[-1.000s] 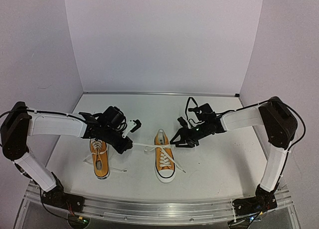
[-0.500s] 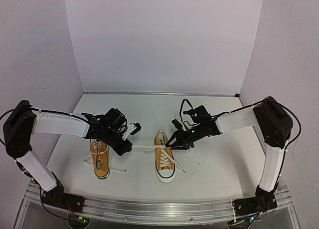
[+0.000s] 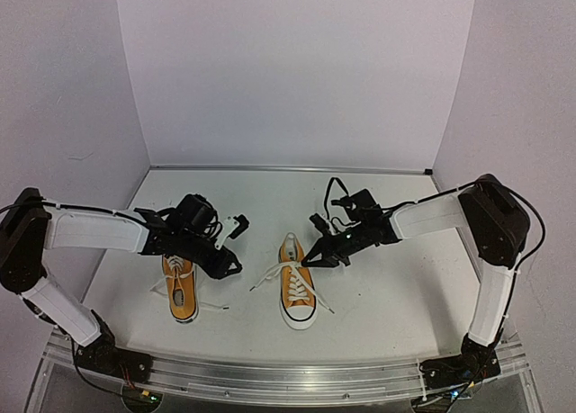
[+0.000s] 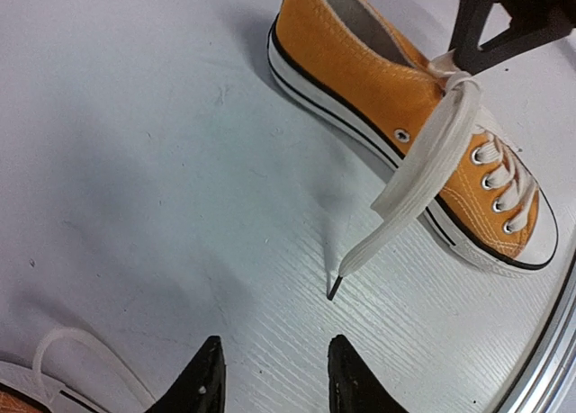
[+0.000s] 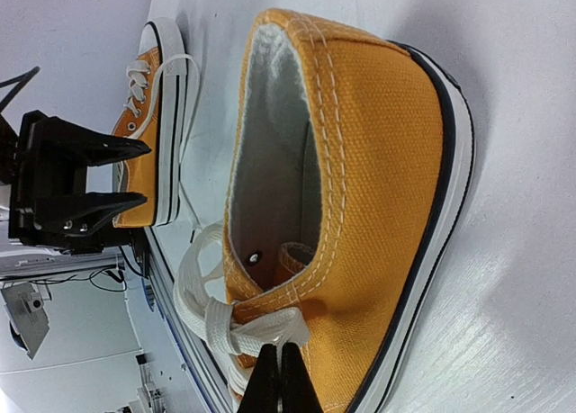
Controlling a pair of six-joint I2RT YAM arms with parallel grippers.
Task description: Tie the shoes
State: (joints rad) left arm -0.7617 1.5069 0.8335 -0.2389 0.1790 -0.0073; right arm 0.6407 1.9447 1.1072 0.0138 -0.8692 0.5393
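Two orange-yellow shoes with white laces stand on the white table, one on the left [image 3: 181, 291] and one in the middle [image 3: 297, 293]. My right gripper [image 3: 312, 258] sits at the middle shoe's [image 5: 369, 197] top eyelets. It is shut [image 5: 280, 370] on the white lace [image 5: 270, 327] beside the crossing. My left gripper [image 3: 231, 267] hovers between the shoes, open [image 4: 274, 377] and holding nothing. In front of it a loose lace end [image 4: 346, 267] lies on the table, running up to the middle shoe [image 4: 387, 89].
The left shoe's [image 5: 155, 116] lace loop [image 4: 67, 354] lies by my left fingers. A metal rail [image 3: 288, 377] runs along the table's near edge. White walls enclose the back and both sides.
My left gripper opened and let go of the lace, which dropped slack onto the table. My right gripper shut on the lace at the middle shoe's top.
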